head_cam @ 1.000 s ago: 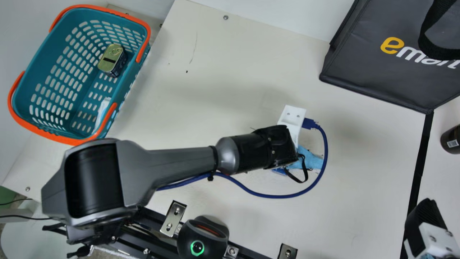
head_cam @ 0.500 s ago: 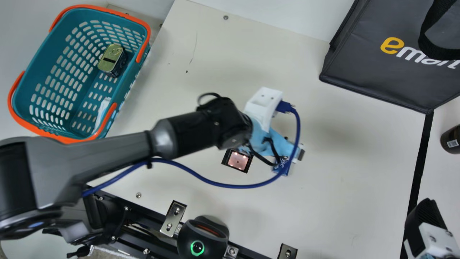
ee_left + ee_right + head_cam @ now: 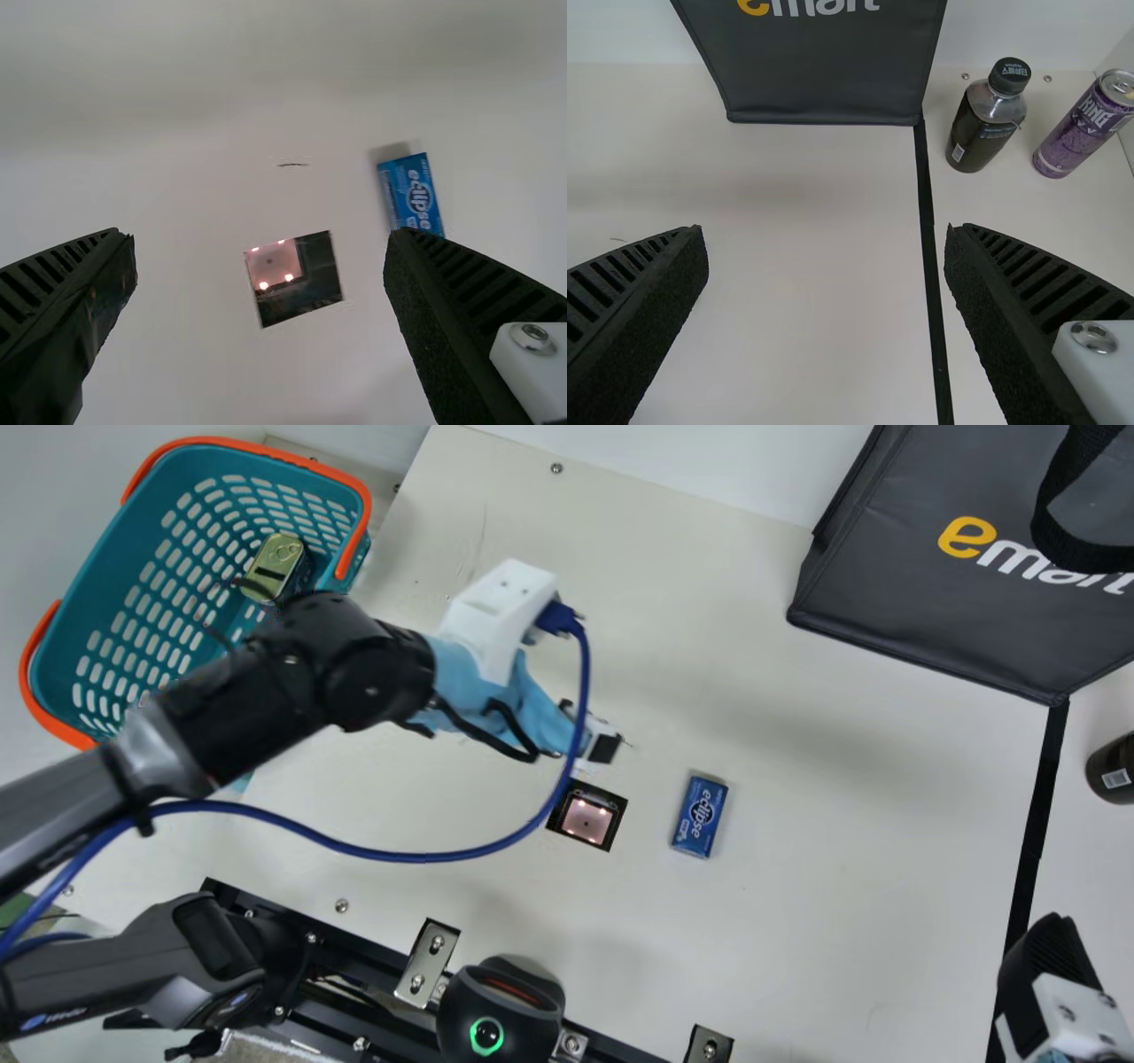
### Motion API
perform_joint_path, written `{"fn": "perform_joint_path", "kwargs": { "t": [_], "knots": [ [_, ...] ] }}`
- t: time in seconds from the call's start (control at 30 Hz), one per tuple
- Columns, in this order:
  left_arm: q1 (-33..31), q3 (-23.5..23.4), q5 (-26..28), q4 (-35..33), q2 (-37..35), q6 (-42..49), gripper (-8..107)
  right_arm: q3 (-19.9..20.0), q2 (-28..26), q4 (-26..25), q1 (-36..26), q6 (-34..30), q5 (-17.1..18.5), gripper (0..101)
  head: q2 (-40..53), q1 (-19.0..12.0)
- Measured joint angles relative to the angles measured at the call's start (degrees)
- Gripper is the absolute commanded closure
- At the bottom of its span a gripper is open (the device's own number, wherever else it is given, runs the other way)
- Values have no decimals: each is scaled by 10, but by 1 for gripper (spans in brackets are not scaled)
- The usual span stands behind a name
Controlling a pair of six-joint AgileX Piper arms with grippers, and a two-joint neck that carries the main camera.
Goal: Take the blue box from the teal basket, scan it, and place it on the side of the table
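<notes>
Blue box (image 3: 700, 815): flat on table (image 3: 842, 921), apart from left gripper (image 3: 604, 747), scanner (image 3: 587, 820) alongside. Left gripper: fingers spread; its arm (image 3: 221, 708) slanting across basket (image 3: 120, 558). Right gripper (image 3: 1054, 992): spread likewise, at the table's right, from here. Basket: teal, tin (image 3: 266, 577) inside, beside the arm
</notes>
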Motion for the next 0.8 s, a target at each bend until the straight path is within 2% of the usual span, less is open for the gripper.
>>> {"fn": "perform_joint_path", "kwargs": {
  "t": [0.3,0.8],
  "knots": [
    [94,5,48,34,-82,45,9,0,0,0,0,0,1,6,0,0],
    [208,-18,129,96,-197,78,9,0,0,0,0,0,1,6,0,0]
  ]
}}
